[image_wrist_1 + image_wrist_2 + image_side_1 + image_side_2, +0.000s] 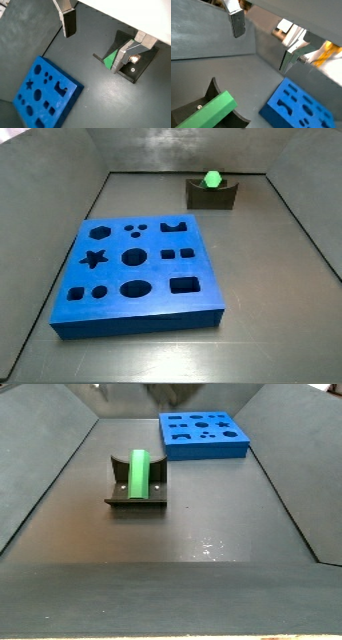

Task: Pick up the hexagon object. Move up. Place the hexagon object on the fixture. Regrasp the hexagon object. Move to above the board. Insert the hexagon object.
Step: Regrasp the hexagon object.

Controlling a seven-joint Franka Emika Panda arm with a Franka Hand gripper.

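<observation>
The green hexagon object (211, 177) lies in the notch of the dark fixture (207, 196), sticking out past only one end. Both wrist views show it there (109, 60) (208, 114), with the fixture (135, 67) (212, 91) under it. My gripper (97, 39) (263, 41) hangs open well above the floor, and nothing is between its fingers (67, 22). It is apart from the peg. The blue board (114, 273) (203, 446) lies flat some way from the fixture and also shows in the wrist views (72, 100) (271, 111). Neither side view shows the fingers.
Grey walls (54, 248) close in the dark floor on all sides. A stretch of bare floor (201, 514) lies between the fixture and the board.
</observation>
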